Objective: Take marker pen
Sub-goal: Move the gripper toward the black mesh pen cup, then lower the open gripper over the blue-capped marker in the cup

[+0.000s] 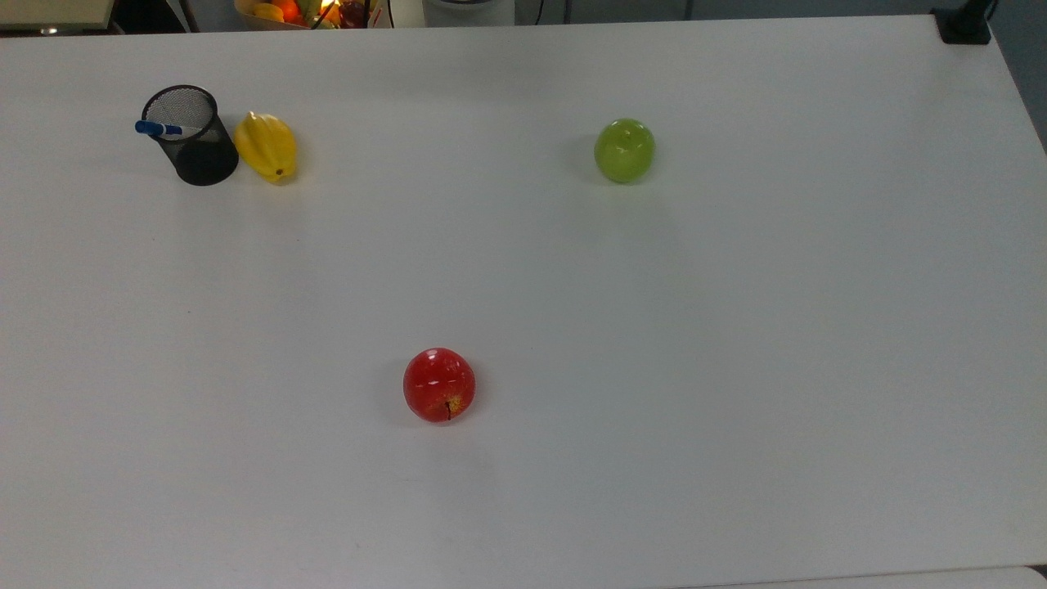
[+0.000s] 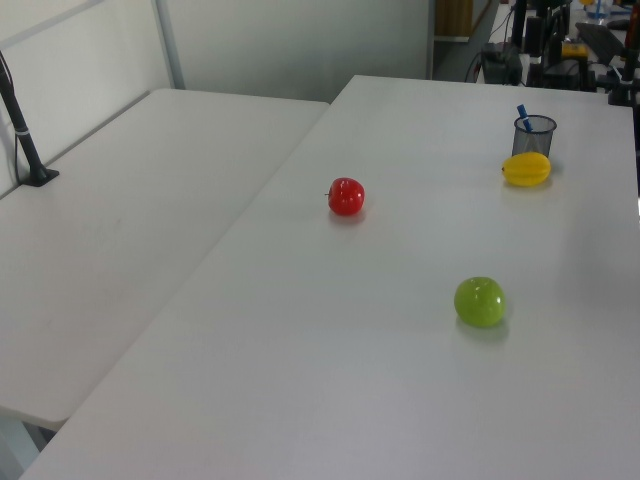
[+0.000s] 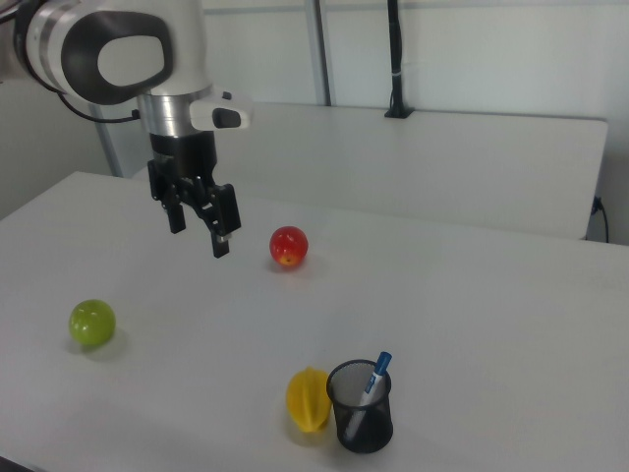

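The marker pen point(image 1: 159, 128) stands tilted in a black mesh cup point(image 1: 190, 136) at the top view's far left, its blue cap sticking out over the rim. The left view has the marker pen point(image 2: 522, 112) at the far right, in the mesh cup point(image 2: 534, 134). In the right view the marker pen point(image 3: 374, 377) leans in the mesh cup point(image 3: 360, 405) at the bottom. My gripper point(image 3: 199, 228) hangs open high above the table, well to the right view's left of the cup, with nothing between its fingers.
A yellow starfruit point(image 1: 267, 147) lies right beside the cup. A green apple point(image 1: 625, 150) and a red apple point(image 1: 439, 384) sit apart on the white table point(image 1: 736, 327). A second table point(image 2: 110, 240) adjoins in the left view.
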`<state>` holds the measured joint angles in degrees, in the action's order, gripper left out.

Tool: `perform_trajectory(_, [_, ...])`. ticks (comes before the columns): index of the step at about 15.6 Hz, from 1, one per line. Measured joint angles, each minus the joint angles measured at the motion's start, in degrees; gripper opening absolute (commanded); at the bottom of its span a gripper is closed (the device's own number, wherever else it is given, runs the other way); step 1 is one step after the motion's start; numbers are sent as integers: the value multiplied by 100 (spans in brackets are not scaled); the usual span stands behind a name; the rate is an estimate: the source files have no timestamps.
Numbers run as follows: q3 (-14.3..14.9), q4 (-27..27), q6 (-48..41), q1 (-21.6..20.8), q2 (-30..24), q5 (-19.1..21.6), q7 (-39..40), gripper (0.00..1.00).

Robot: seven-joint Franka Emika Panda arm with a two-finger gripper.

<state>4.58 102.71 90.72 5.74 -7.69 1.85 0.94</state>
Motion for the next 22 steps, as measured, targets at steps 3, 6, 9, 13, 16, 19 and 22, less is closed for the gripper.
perform_trajectory(3, [174,2,180,153,60,0,270,100])
perform_trajectory(6, [240,4,530,351,156,-14,438,100])
perform_trajectory(9, [352,9,1001,503,307,-34,460,100])
perform_trajectory(13, [418,15,1806,837,612,-40,488,100])
perform_trajectory(16, [457,16,2269,1029,828,-40,587,100])
perform_trajectory(19, [462,17,2358,1115,1068,-40,705,100])
perform_trajectory(22, [505,15,2364,1126,1249,-44,974,100])
